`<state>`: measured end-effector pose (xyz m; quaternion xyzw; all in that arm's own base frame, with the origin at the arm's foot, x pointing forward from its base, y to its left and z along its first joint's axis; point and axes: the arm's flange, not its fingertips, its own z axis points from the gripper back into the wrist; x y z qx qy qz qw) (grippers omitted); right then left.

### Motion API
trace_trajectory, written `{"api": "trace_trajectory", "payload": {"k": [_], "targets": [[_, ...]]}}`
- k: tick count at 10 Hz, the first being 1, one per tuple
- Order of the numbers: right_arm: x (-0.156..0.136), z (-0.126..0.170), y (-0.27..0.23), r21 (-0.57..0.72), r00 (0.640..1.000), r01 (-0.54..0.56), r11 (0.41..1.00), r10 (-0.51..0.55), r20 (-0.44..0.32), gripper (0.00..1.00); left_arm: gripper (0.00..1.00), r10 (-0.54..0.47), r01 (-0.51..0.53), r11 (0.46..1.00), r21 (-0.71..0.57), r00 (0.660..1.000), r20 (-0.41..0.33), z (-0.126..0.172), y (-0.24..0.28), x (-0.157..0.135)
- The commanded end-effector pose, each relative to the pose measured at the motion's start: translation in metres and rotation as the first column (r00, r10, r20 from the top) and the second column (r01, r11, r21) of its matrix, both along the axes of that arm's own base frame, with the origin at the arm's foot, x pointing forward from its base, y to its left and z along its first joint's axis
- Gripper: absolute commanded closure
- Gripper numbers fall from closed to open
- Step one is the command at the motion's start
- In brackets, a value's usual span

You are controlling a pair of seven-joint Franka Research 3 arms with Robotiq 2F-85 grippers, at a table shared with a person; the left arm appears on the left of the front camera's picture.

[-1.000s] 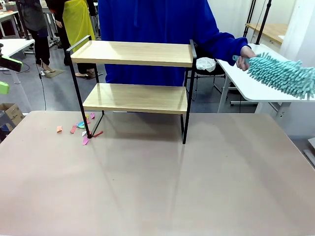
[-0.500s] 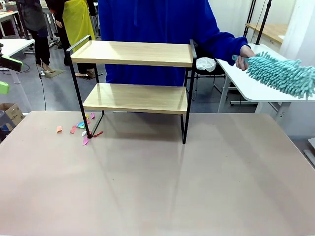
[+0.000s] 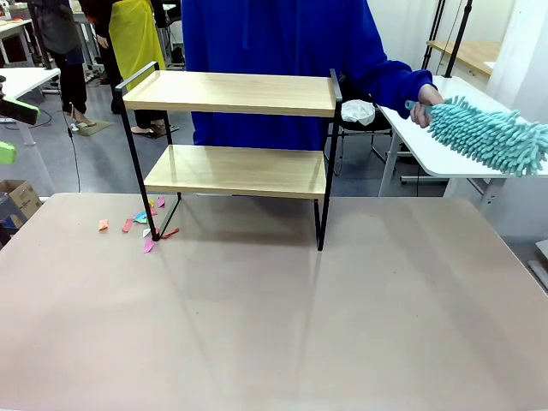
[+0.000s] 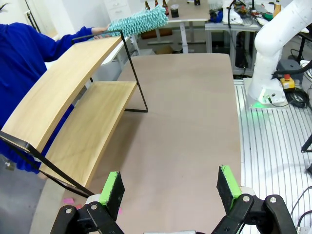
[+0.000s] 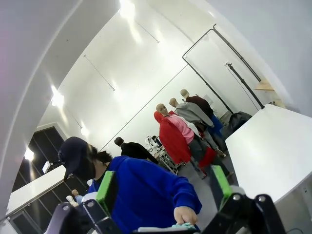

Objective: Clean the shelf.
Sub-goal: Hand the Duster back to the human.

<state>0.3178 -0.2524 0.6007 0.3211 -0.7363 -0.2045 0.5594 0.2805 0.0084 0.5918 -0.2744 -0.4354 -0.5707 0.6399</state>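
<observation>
At far edge of tabletop: shelf, paper scraps by its left foot. Person's hand holds duster. My left gripper, right gripper wide open, empty.

The left pincer has black linkage fingers tipped with bright green pads. The right pincer looks the same, black with green pads. The right arm's white rounded base glows green at its foot. The person wears a blue long-sleeved top.

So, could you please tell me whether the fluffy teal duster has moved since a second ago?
Yes: the fluffy teal duster dipped slightly toward the white side table beneath it.
</observation>
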Motion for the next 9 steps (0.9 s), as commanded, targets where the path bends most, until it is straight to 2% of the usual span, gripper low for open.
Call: {"api": "trace_trajectory", "payload": {"k": [1, 9], "targets": [[-0.0009, -0.0004, 0.0, 0.002, 1.0, 0.004, 1.0, -0.004, 0.001, 0.0, 0.0, -0.014, 0.015, 1.0, -0.022, 1.0, 0.019, 0.0009, -0.0018, 0.0027], [-0.0009, -0.0004, 0.0, 0.002, 1.0, 0.004, 1.0, -0.004, 0.001, 0.0, 0.0, -0.014, 0.015, 1.0, -0.022, 1.0, 0.019, 0.0009, -0.0018, 0.0027]]}}
